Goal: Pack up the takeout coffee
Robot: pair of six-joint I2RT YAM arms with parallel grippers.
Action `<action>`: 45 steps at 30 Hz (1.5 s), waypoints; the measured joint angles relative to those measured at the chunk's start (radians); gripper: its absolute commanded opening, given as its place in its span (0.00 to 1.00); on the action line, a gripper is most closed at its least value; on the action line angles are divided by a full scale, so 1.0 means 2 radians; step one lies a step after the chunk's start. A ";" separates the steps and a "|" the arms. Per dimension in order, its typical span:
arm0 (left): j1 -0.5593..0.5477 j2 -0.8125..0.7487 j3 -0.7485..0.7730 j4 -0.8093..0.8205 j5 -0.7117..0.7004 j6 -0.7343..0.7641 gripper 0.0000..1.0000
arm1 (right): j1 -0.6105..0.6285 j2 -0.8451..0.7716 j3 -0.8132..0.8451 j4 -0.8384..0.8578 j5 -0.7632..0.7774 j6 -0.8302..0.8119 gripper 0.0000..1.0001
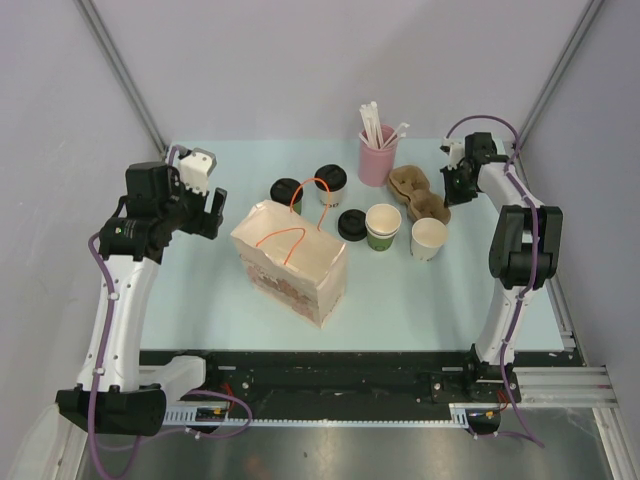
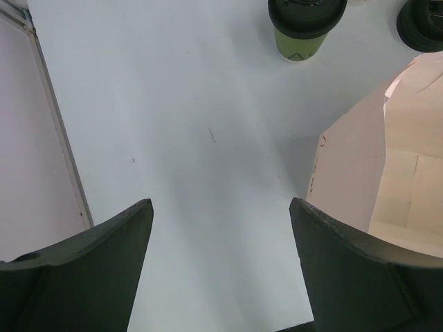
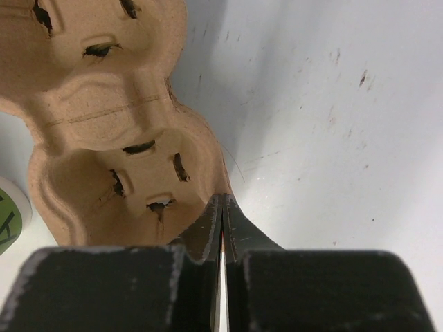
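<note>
Coffee lined up at twelve o'clock, cup carrier (image 1: 418,195) taken by the rim at two

At nine o'clock over the surface (image 1: 200,300): left pincer (image 2: 220,204), spread wide, holding nothing, hanging clear and pointed past the bag's flank. Probably parked there to stay out of the way until needed for loading.

Centre, a little toward six: paper bag (image 1: 290,262), upright, mouth open, orange handles looped over the top. Placed within reach of either arm, and open for loading from above.

Just behind it, at twelve o'clock of the bag: green cup (image 2: 299,47), then white cup (image 1: 331,183) with dark lettering. Both upright, each capped with a black lid, near each other and not inside the bag. Sealed, so fit for carrying without spills.

At one o'clock of the bag: loose lid (image 1: 352,224) flat on the surface, just beside an open green cup (image 1: 383,228), then an open pale cup (image 1: 429,238). Both look empty. Behind them, pink cup of straws (image 1: 377,160).

At two o'clock: the cup carrier, no cup in it. Right pincer (image 3: 223,204) closed to a sliver at its rim, seemingly nipping the pulp edge. Rim hold likely chosen for the thin lip and for leaving both wells free. Judged step: securing the carrier ahead of seating the lidded cups.
</note>
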 measured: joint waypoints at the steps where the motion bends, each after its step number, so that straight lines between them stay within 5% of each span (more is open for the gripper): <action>1: 0.000 0.000 0.000 0.000 0.000 0.000 0.86 | 0.001 0.000 0.000 0.000 0.001 0.000 0.00; 12: 0.000 0.000 0.000 0.000 0.004 0.002 0.86 | 0.012 -0.046 -0.014 0.006 0.012 0.002 0.00; 16: 0.000 0.000 0.000 0.000 0.004 0.005 0.86 | 0.018 -0.055 -0.013 0.013 0.015 0.004 0.34; 19: 0.000 0.000 0.000 0.000 0.005 0.006 0.86 | 0.036 -0.055 -0.013 0.014 0.022 -0.003 0.44; 26: 0.000 0.000 0.000 0.000 0.008 0.010 0.86 | 0.099 -0.037 0.016 0.040 -0.047 -0.043 0.47; 34: 0.000 0.001 0.000 0.000 0.007 0.014 0.86 | 0.089 0.031 0.099 0.012 -0.096 -0.113 0.51; 45: 0.000 0.012 0.000 -0.001 0.007 0.013 0.86 | 0.092 0.068 0.113 -0.039 -0.097 -0.159 0.45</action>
